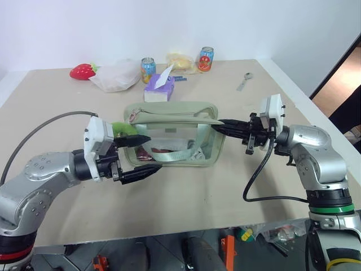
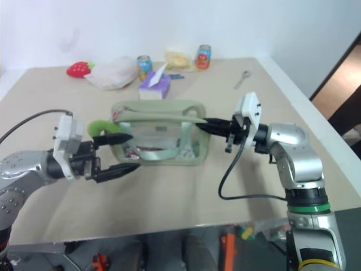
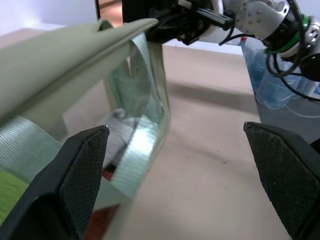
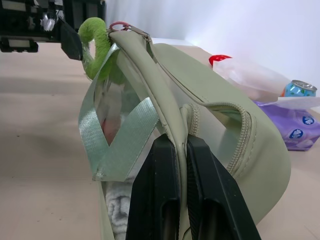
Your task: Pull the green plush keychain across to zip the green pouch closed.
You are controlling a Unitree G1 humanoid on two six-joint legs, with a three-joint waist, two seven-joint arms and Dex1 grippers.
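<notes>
Keychain: green plush keychain point(image 1: 119, 129) sits just beyond my left gripper point(image 1: 140, 156), whose fingers are spread, grasping nothing.
Feel: I judge it soft and light; pinch its ring.
Pouch: right gripper point(image 1: 221, 125) fingers clamp the green pouch point(image 1: 175, 116) edge.

no readable text, can and tissue box prints too small
</notes>
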